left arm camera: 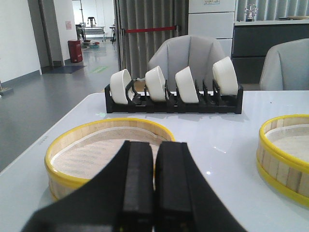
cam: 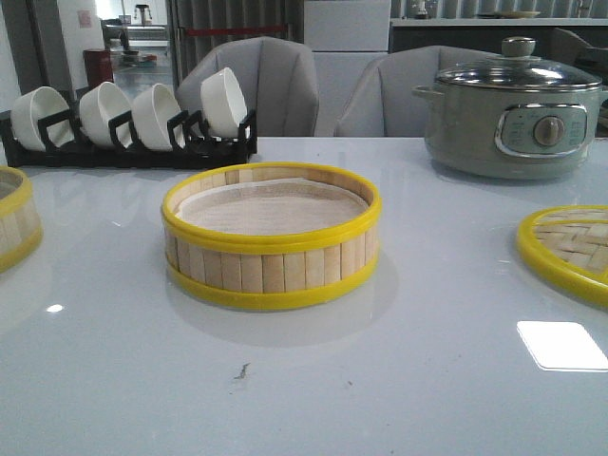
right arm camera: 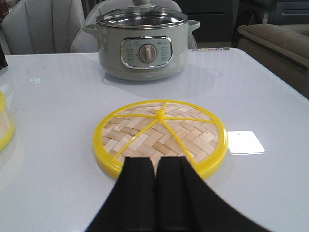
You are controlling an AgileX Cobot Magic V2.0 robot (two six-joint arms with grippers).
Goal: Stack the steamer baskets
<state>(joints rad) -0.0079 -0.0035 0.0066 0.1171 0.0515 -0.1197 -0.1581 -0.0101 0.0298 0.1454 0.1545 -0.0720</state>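
One steamer basket stands in the middle of the white table; it also shows in the left wrist view and at the edge of the right wrist view. The second steamer basket sits at the table's left edge, cut off in the front view; in the left wrist view it lies just ahead of my left gripper. That gripper is shut and empty. My right gripper is shut and empty, just short of a flat woven bamboo lid with a yellow rim. Neither gripper shows in the front view.
The woven lid lies at the table's right edge. A grey-green electric pot with a glass lid stands at the back right. A black rack holding several white bowls stands at the back left. The white patch beside the lid is a light's reflection on the table.
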